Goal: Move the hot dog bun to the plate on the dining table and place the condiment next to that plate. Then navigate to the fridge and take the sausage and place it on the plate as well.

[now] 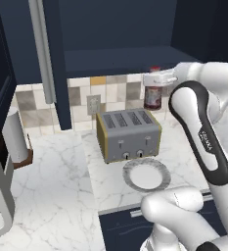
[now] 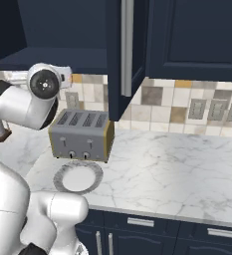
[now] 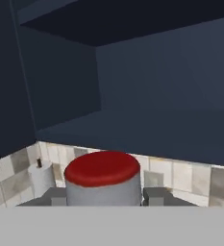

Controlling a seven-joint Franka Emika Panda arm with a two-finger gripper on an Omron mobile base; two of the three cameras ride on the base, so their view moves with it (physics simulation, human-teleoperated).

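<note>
Gripping the small red-capped bottle of dark red-brown condiment (image 1: pixel 153 90) below its cap, the 2-finger gripper (image 3: pixel 104 196) holds it raised well out from the tiled backsplash, in front of the grey 4-slot toaster (image 1: pixel 129 133). Judged status: condiment pickup done; its placement beside the grey-rimmed plate and the sausage step remain, and the bun's status cannot be determined.

condiment (image 1: pixel 153 91) | red cap, dark sauce | upright, off the worktop

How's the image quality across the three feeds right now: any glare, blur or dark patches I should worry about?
Left base view: even light, no glare, condiment sharp beside the gripper. Right base view: marble bright, upper cabinets nearly black. Hand view: soft; the red cap is readable, the surroundings dim.
</note>
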